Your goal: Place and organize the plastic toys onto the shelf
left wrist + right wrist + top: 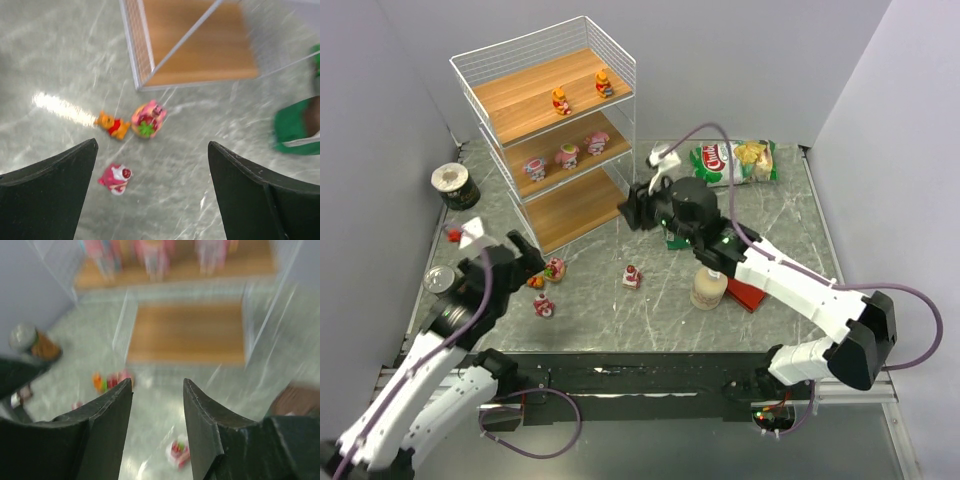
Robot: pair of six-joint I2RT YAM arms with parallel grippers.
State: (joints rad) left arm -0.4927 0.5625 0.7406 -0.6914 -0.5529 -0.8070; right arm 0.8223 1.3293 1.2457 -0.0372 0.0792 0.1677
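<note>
Top external view: the shelf point(555, 130) stands far left on the surface point(790, 225). Two orange-yellow toys point(561, 101) sit on its top tier and three pink toys point(567, 154) on the middle one. A cluster of three toys point(147, 120) lies on the surface before the shelf, with a red-and-white toy point(632, 277) apart to their right. The left tool point(151, 145) hangs over the cluster, spread wide and empty. The right tool point(157, 382) faces the bottom tier, fingers partly apart, holding nothing.
</note>
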